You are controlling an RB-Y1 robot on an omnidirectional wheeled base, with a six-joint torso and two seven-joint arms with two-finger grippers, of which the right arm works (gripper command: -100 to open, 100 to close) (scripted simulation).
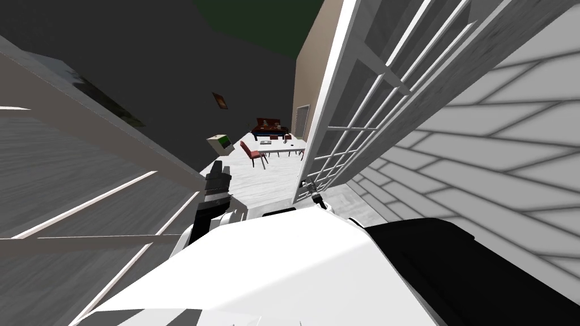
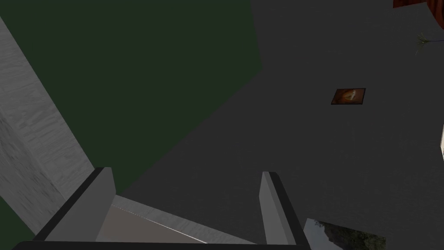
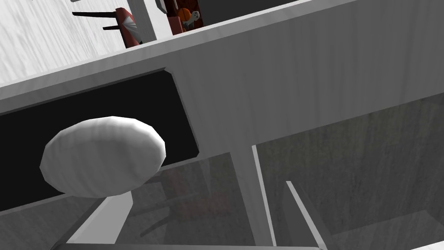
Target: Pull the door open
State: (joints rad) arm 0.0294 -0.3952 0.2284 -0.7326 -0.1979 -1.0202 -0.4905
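Left gripper [image 2: 185, 173] hangs left of the door [image 1: 362, 102] — fingers wide apart, nothing held. The door, a white frame with glass panes, stands ajar. Its white knob [image 3: 102, 156] sits by the door's free edge. Right gripper [image 3: 204, 191] is at the knob — fingers spread, knob over one finger, not clamped.

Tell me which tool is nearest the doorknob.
The right tool, open beside the white doorknob; the left tool is held apart from the glazed door.
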